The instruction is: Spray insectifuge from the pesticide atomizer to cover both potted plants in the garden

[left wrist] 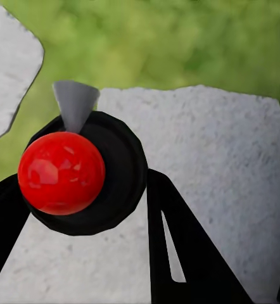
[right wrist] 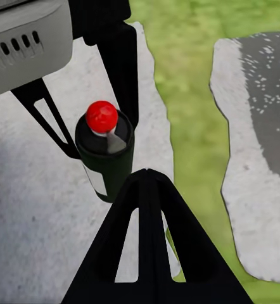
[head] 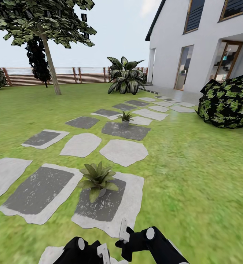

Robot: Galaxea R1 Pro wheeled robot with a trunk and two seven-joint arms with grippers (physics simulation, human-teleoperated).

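The pesticide atomizer (left wrist: 70,177) has a red ball top, a grey nozzle and a dark body. It sits between the black fingers of my left gripper (left wrist: 86,183), which is shut on it over a pale stepping stone (left wrist: 216,158). The right wrist view shows the atomizer (right wrist: 105,158) in the left gripper (right wrist: 102,136), with my right gripper (right wrist: 146,174) shut and empty just beside it. In the head view both grippers, left (head: 103,253) and right (head: 124,231), are at the bottom edge. One potted plant (head: 97,179) stands close ahead, and the other (head: 125,118) is farther along the path.
Grey stepping stones (head: 123,151) run across the lawn toward a white house (head: 194,44). A big dark leafy bush (head: 227,102) sits at the right. A large-leaved plant (head: 125,76), a tree (head: 50,62) and a brown slatted fence (head: 73,75) stand behind.
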